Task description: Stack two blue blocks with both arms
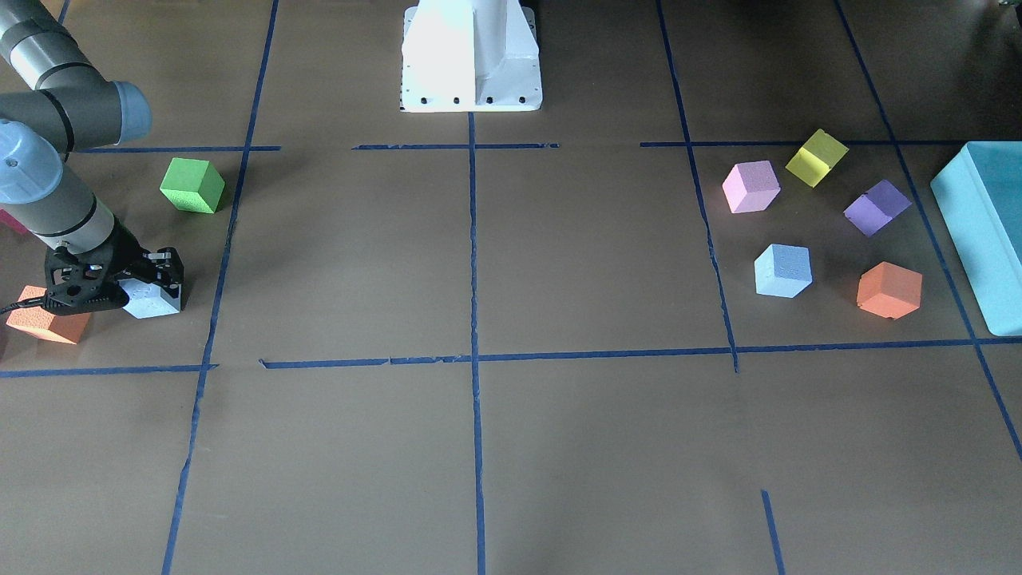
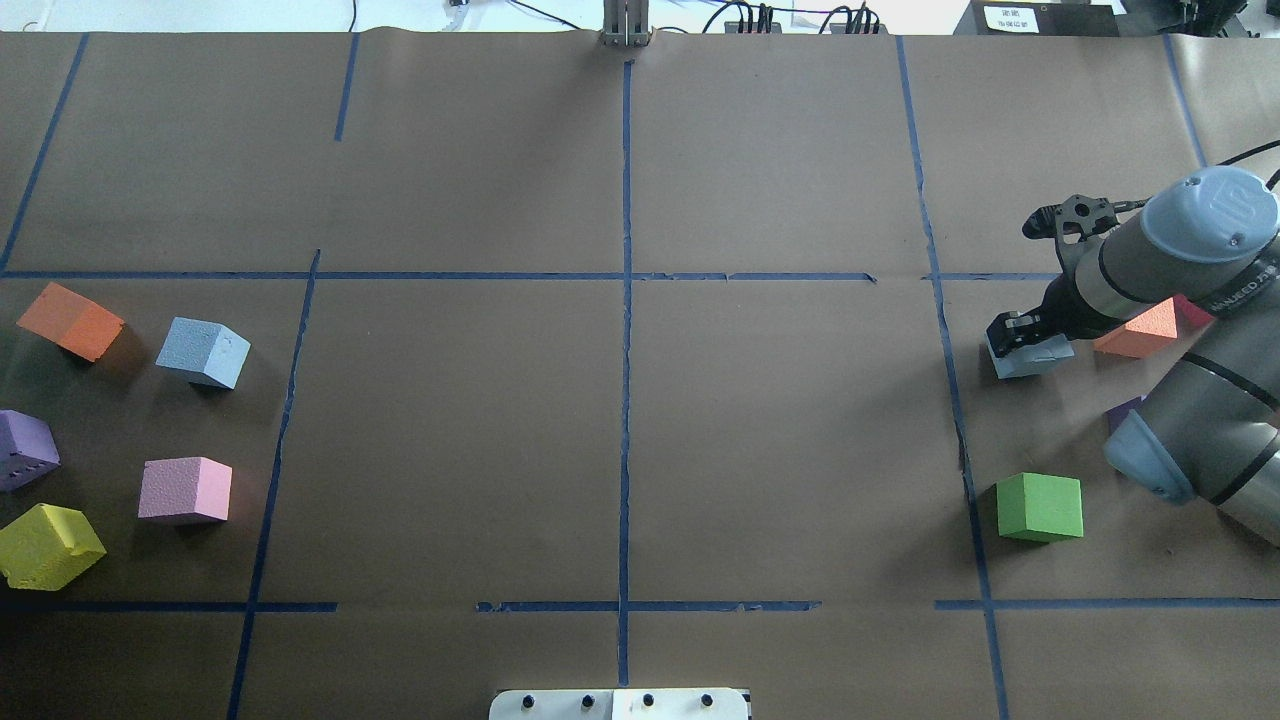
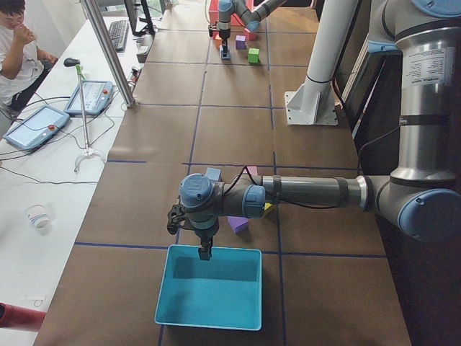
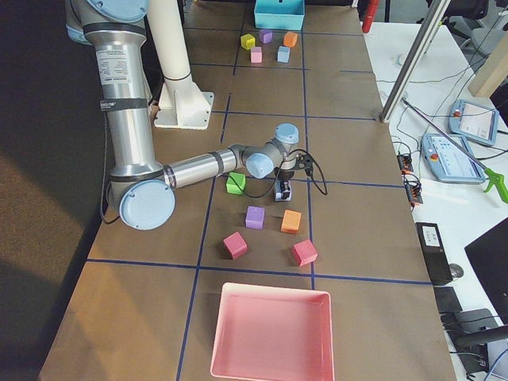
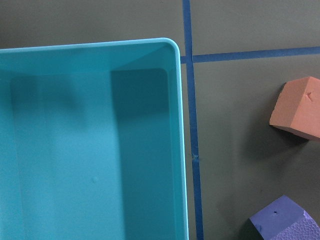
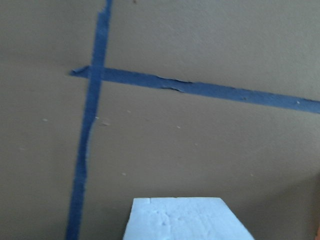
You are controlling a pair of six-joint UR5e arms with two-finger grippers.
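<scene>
Your right gripper (image 1: 152, 286) straddles one pale blue block (image 1: 156, 305) from above (a rough-textured foam cube); you can't tell whether its jaws actually pinch it.

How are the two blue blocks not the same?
The straddled blue block sits between the fingers of the right gripper. The free blue block stands alone, with nothing touching it.
The straddled blue block is on the robot's right side, near the green cube. The free blue block is on its left, near the pink cube.
The gripper hides part of the straddled one; the free one shows fully.
Both are pale blue cubes that look the same size.
</scene>
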